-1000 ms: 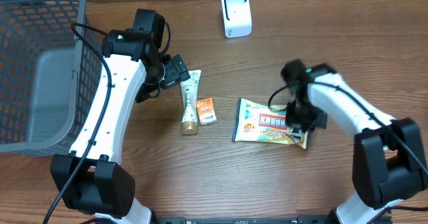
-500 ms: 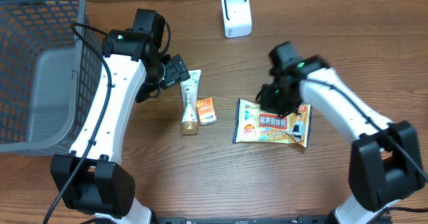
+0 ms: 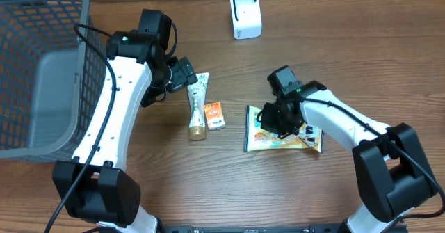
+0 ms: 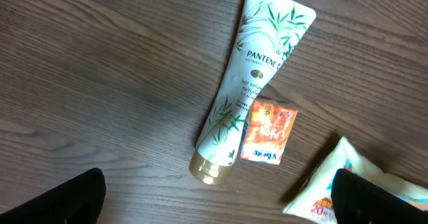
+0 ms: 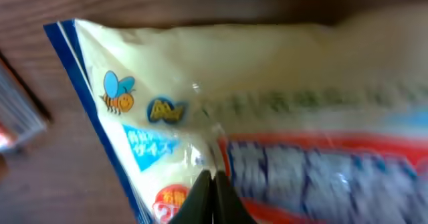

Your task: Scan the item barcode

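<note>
A yellow-white snack bag [image 3: 272, 140] with red and blue print lies flat on the wooden table, right of centre. My right gripper [image 3: 279, 119] is shut, and its joined tips rest on the bag's printed face [image 5: 267, 97]; no film shows between them. A white Pantene tube [image 3: 198, 104] and a small orange sachet [image 3: 215, 115] lie side by side left of the bag. My left gripper [image 3: 182, 73] hovers open over the tube's flat end. In the left wrist view the tube [image 4: 257, 83], sachet [image 4: 269, 132] and bag corner [image 4: 321, 197] lie between its spread fingers [image 4: 80, 197].
A white barcode scanner [image 3: 245, 14] stands at the back of the table. A grey mesh basket [image 3: 42, 66] fills the left side. Bare wood lies along the front edge.
My right arm has swung left from the bag's right edge, across its top, onto its left-centre part. The left arm, tube and sachet have not moved.
</note>
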Robot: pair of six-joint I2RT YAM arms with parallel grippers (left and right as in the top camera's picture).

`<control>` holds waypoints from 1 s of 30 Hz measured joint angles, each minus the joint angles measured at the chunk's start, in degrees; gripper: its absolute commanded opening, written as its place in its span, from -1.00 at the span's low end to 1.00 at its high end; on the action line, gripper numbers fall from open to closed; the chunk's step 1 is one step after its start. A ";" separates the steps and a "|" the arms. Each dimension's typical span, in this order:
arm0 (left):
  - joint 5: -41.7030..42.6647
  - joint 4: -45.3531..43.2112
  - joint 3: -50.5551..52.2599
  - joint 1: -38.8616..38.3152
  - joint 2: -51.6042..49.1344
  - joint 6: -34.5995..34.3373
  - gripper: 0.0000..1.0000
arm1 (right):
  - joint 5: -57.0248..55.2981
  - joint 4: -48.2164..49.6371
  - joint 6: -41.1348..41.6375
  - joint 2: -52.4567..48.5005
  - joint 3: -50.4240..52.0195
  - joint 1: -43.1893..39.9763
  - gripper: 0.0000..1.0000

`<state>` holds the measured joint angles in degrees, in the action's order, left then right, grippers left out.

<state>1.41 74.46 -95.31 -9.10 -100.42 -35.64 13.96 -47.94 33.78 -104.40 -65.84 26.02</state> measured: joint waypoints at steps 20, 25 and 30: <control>0.00 0.00 0.09 0.00 0.00 0.00 0.99 | -14.64 -10.08 -1.73 1.49 -1.42 -7.58 -0.93; 0.00 0.04 0.09 0.00 0.00 0.00 0.99 | -15.93 -7.50 -1.16 1.53 3.74 -8.44 -0.93; 0.00 0.04 0.09 0.00 0.00 0.00 1.00 | -19.52 -13.92 -1.05 1.53 1.18 -9.11 -0.93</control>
<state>1.41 74.50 -95.22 -9.10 -100.42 -35.64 -5.56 -61.87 32.73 -102.87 -64.66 16.91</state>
